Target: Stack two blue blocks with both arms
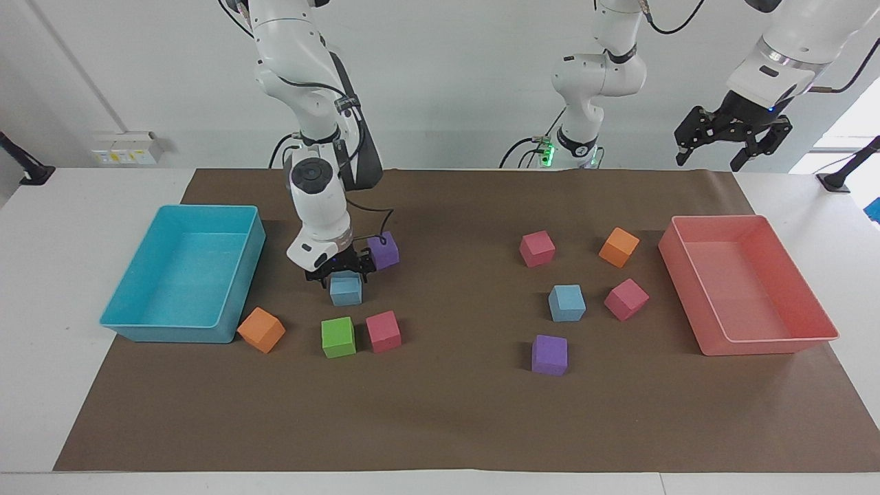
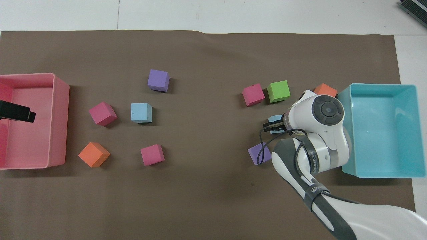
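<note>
Two blue blocks (image 1: 346, 289) (image 1: 567, 303) (square-on, flat)

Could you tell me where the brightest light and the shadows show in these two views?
Facing view: daylight glares through a window at the edge beside the left gripper. Overhead view: even light, soft shadows beside each cube, as under the purple cube.

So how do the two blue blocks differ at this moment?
The blue block toward the right arm's end sits directly under the right gripper, whose open fingers straddle its top; the blue block toward the left arm's end lies untouched, with no gripper near it. The first is flanked by a purple block and a green block; the second lies among pink blocks. Both look the same size and rest flat on the brown mat, unstacked.
</note>
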Controlling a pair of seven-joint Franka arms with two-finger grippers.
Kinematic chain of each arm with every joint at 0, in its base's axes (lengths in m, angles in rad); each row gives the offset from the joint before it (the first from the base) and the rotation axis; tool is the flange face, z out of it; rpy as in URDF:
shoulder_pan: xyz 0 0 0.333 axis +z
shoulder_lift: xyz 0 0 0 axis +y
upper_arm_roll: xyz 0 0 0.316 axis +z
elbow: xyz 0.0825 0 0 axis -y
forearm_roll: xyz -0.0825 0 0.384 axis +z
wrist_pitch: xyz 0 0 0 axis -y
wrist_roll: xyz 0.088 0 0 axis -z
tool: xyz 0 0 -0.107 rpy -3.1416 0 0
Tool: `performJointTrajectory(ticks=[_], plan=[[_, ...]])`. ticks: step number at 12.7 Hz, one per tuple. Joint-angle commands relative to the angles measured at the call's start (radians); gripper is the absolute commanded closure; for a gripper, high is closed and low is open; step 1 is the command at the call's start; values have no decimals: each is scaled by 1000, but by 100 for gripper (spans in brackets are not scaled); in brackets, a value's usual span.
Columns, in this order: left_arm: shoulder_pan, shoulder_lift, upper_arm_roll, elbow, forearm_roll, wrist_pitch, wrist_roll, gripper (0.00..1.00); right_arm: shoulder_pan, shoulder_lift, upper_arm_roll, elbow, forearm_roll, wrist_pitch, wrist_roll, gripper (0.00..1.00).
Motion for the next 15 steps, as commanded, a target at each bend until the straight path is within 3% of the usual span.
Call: performJointTrajectory(ticks=[1, 5, 6, 10, 13, 15], plan=[[12, -11, -5, -1, -3, -16, 8, 0, -16, -3, 7, -51, 22, 80, 8, 0], [12, -11, -5, -1, -3, -16, 6, 0, -25, 23, 7, -51, 22, 116, 15, 0], [12, -11, -5, -1, -3, -16, 8, 0, -25, 23, 7, -51, 22, 115, 18, 8], [12, -11, -5, -1, -3, -16, 8, 0, -13, 22, 7, -51, 22, 102, 61, 100], [12, -11, -5, -1, -3, -16, 8, 0, -20, 20, 7, -9, 21, 81, 46, 100], [12, -11, -5, -1, -3, -16, 8, 0, -23, -1, 7, 65, 21, -15, 24, 100]])
